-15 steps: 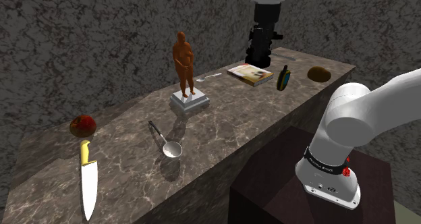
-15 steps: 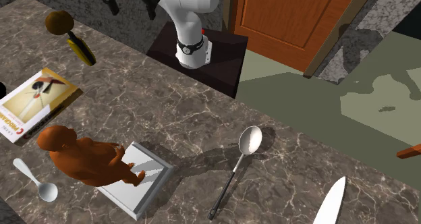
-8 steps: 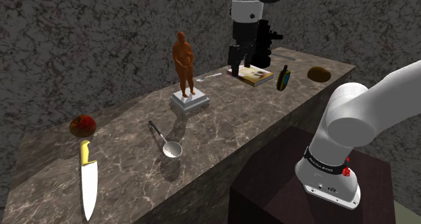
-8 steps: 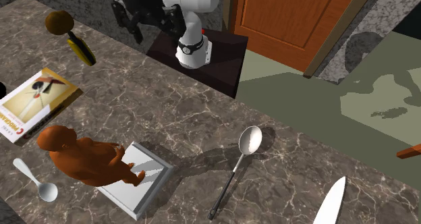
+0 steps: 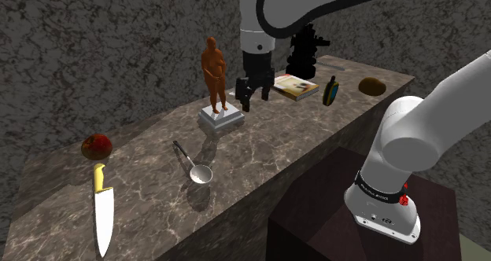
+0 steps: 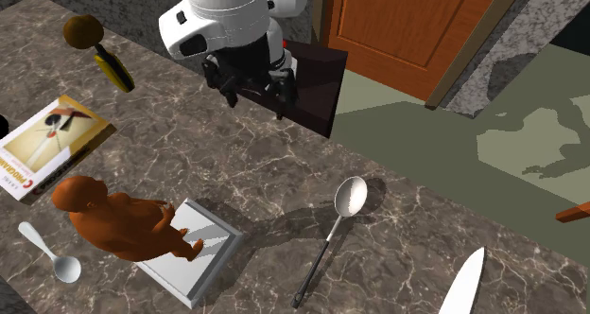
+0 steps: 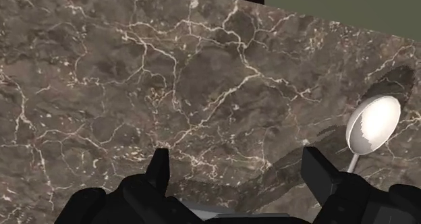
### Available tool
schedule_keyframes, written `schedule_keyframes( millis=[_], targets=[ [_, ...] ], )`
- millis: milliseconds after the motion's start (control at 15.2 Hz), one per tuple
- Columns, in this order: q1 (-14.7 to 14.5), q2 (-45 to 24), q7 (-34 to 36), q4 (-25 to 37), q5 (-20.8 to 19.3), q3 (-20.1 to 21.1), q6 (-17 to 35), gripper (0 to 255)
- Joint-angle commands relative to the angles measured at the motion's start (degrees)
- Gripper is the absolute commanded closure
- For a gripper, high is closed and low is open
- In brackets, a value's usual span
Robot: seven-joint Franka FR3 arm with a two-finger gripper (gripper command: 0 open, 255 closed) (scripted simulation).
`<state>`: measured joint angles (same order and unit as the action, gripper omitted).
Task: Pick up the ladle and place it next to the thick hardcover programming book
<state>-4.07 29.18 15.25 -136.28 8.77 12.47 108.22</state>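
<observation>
The gripper [image 5: 254,97] hung above the marbled counter [image 5: 315,134], just beside the brown figurine [image 5: 213,71] on its pale plinth; its two black fingers stood spread wide with nothing between them, so the hand was released and carrying nothing. The ladle [image 5: 192,163] lay flat on the stone, well apart from the hand, its bowl toward the counter's near edge in the shoulder view and its dark handle running back toward the wall; from the wrist camera its shiny bowl sat off beyond one finger, not under the gap. I judged the step in hand to be the approach, with the grasp not yet begun. The open stance suited that, since a thin handle lying flat wants a finger coming down on either side of it.

The book [image 5: 293,86], pale-covered, lay at the far end beyond the figurine, with bare stone beside it; that looked room enough to set the ladle alongside. The figurine stood between the two, tall and easily clipped, so a carry across would want height. A knife [image 5: 102,216] lay past the ladle, out of the way.
</observation>
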Motion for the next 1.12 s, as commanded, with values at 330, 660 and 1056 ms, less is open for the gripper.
schedule_keyframes(
  millis=[330,660,1056],
  targets=[
    [-0.35,-13.50,10.04,4.98,0.83,6.11,9.41,0],
    [-0.71,-24.17,17.71,10.84,-1.40,9.39,14.61,0],
    [-2.66,-37.83,27.29,20.46,-6.60,11.08,18.68,0]
  ],
)
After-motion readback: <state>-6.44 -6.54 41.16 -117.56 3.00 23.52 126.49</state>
